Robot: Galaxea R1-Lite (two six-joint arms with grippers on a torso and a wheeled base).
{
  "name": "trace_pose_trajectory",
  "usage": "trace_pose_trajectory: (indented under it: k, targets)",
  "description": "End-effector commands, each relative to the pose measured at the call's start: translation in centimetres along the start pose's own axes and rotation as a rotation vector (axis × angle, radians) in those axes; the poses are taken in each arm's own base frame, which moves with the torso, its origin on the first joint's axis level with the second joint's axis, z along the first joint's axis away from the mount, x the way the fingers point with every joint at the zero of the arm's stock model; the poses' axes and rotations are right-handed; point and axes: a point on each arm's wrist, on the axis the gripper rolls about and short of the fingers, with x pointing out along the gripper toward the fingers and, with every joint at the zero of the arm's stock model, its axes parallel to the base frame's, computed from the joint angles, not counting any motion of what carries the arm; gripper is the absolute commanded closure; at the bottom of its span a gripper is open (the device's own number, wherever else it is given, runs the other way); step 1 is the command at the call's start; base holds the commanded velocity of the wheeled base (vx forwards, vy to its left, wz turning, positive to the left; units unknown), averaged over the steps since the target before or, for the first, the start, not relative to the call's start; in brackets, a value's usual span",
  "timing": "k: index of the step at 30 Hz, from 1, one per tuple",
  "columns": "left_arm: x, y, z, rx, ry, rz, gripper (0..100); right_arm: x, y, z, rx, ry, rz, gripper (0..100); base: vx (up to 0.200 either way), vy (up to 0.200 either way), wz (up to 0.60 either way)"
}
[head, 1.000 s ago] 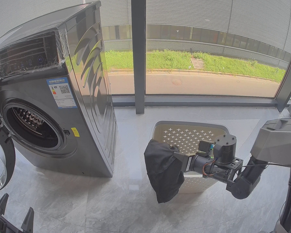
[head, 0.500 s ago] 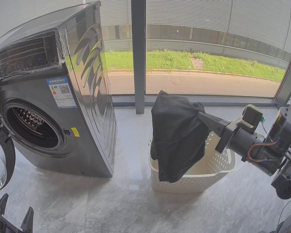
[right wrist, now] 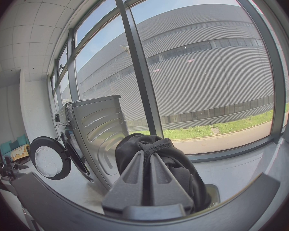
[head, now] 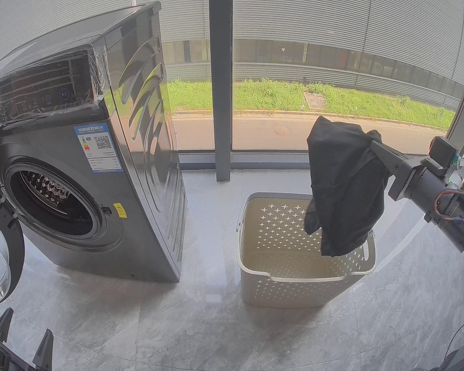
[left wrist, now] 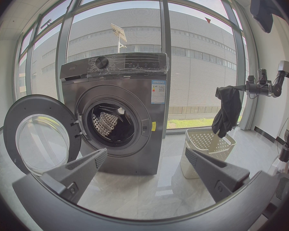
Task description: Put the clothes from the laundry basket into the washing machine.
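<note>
My left gripper [head: 25, 331] sits low near the floor, fingers spread, holding nothing, with the door [left wrist: 38, 135] swung wide beside it. Farther out, my right gripper [right wrist: 147, 156] is clenched on the black garment [head: 345, 191], high over the basket [head: 273, 280] and well apart from the washer [head: 139, 145]. It looks like a small bite of fabric: a fast swing could shake it loose, or the trailing hem could catch the drum lip. The right wrist view gives me the bunched pinch; the left wrist view gives me the drum's depth.
</note>
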Motion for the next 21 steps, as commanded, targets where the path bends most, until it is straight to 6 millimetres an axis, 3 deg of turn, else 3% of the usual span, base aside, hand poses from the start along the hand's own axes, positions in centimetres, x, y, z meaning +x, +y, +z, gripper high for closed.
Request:
trace_pose_trajectory:
  k: [1,10,21]
  targets:
    - [0.0,0.0,-0.5,0.003,0.001,0.0,0,-2.1,0.6,3.1,-0.001,-0.084,-0.002,100,-0.2,0.0,0.0]
    - [0.0,0.0,-0.5,-0.003,0.0,0.0,0,-3.7,1.5,4.4,0.006,-0.081,0.042,100,0.0,0.0,0.0]
    - [0.0,0.0,-0.5,-0.023,0.0,0.002,0,-3.6,2.0,3.9,0.013,-0.062,0.065,100,0.0,0.2,0.0]
